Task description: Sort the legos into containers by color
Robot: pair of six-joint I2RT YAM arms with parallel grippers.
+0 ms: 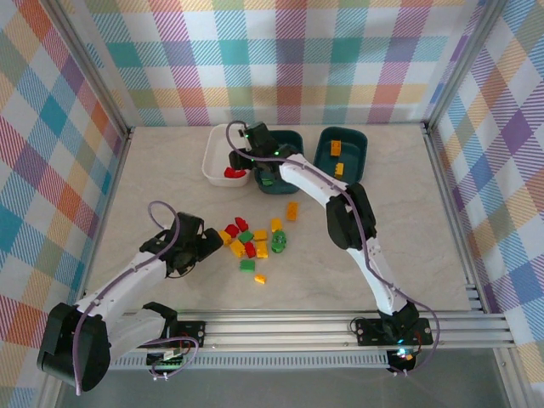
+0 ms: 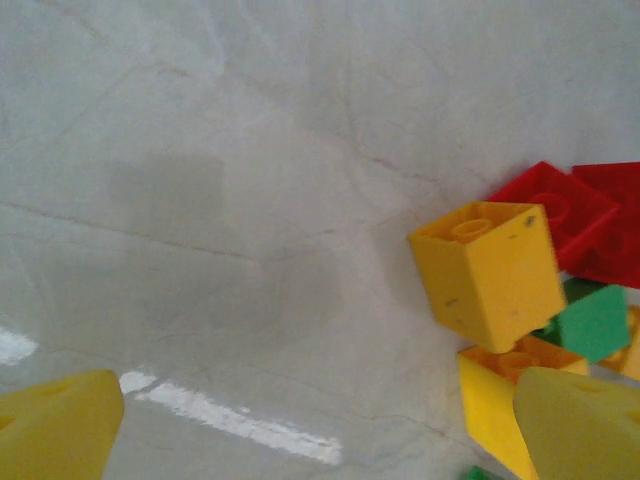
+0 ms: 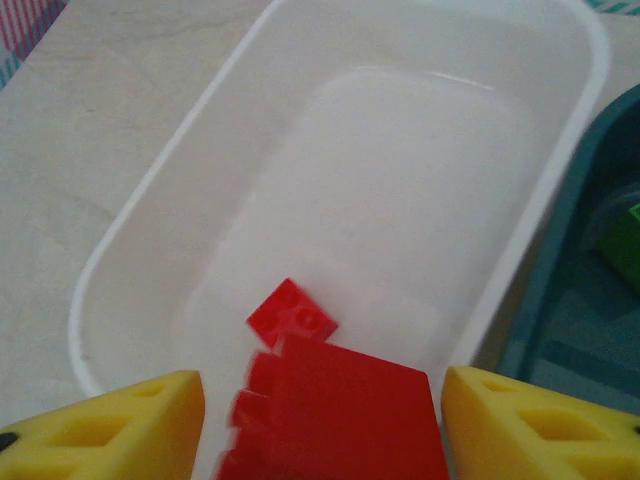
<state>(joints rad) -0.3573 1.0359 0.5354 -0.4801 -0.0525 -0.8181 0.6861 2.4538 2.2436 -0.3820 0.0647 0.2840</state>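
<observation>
Toward the near left corner of the table, the left gripper hangs low with its jaws spread wide and nothing between them, just left of the loose legos. Those legos lie in a small cluster at the middle of the table, red, green and yellow-orange mixed together, some touching. From the left wrist camera, a tilted yellow brick sits at the pile's edge, with red bricks behind it and a green brick tucked beside it. One orange brick lies apart on the far side of the cluster. Farther back, the right arm stretches toward the far edge, and the right gripper is above the white tub. Its jaws are parted; a blurred red brick sits between the fingers with a visible gap on one side, so it is not clamped. A smaller red brick rests on the tub's floor. Along the far edge, to the right of the white tub, stand two dark teal tubs: the middle teal tub holds green bricks, and the right teal tub holds yellow-orange bricks.
</observation>
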